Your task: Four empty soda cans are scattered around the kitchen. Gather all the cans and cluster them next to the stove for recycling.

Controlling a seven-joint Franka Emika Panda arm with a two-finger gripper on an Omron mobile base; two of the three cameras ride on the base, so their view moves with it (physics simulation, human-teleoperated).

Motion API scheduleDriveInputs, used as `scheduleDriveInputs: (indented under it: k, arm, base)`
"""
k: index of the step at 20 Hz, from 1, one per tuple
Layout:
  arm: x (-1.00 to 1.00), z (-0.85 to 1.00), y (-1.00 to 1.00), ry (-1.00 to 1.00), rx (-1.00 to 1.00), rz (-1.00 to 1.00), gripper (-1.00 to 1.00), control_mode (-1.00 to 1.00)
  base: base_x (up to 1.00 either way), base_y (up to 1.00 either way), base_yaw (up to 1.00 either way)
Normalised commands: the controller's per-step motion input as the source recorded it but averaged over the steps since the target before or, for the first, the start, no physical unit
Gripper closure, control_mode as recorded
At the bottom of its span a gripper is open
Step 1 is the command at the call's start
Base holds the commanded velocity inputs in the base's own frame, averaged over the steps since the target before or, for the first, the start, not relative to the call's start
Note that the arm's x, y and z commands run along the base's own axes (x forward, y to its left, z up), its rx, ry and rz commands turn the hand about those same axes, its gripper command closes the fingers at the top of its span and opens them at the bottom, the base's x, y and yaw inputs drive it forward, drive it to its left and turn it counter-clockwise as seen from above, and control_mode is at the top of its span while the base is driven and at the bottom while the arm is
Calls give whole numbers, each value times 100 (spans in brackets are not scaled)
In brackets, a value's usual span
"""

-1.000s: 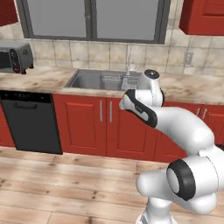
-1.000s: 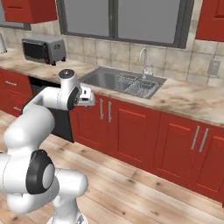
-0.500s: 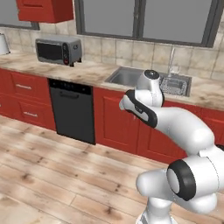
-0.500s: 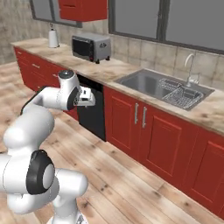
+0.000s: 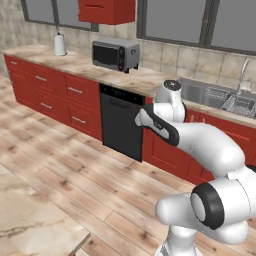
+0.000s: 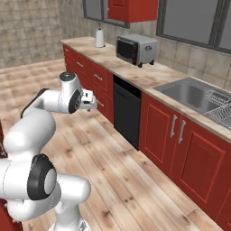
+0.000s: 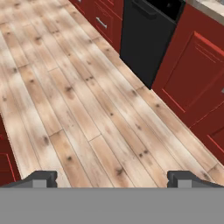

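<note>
While the base has swung left, the sink (image 6: 195, 95) slid aside and a toaster oven (image 5: 115, 54) came up. Gripper (image 7: 112, 179) gapes empty (no cans yet), so searching continues.

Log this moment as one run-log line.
phase: searching | gripper: open, empty, over wood floor | ahead: black dishwasher, toaster oven, sink | cans: none visible

No text, label, brand, number or sign is showing legibly anywhere. The toaster oven (image 5: 115, 54) front and the black dishwasher (image 6: 127, 115) control strip are carrying only marks too small and blurred to read.
</note>
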Motion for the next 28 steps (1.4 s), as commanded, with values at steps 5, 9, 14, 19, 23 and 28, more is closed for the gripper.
scheduleDriveInputs:
  k: [5, 9, 14, 19, 23, 28]
  arm:
    - [0, 0, 0, 0, 0, 0, -100, 100]
    - [0, 0, 0, 0, 0, 0, -100, 100]
    - [0, 0, 0, 0, 0, 0, -100, 100]
    - [0, 0, 0, 0, 0, 0, -100, 100]
    - [0, 0, 0, 0, 0, 0, -100, 100]
    - [0, 0, 0, 0, 0, 0, -100, 100]
  base:
    - [29, 0, 39]
    - [43, 0, 34]
    - [59, -2, 22]
    - [50, -33, 12]
    - [40, -46, 9]
    - [39, -40, 8]
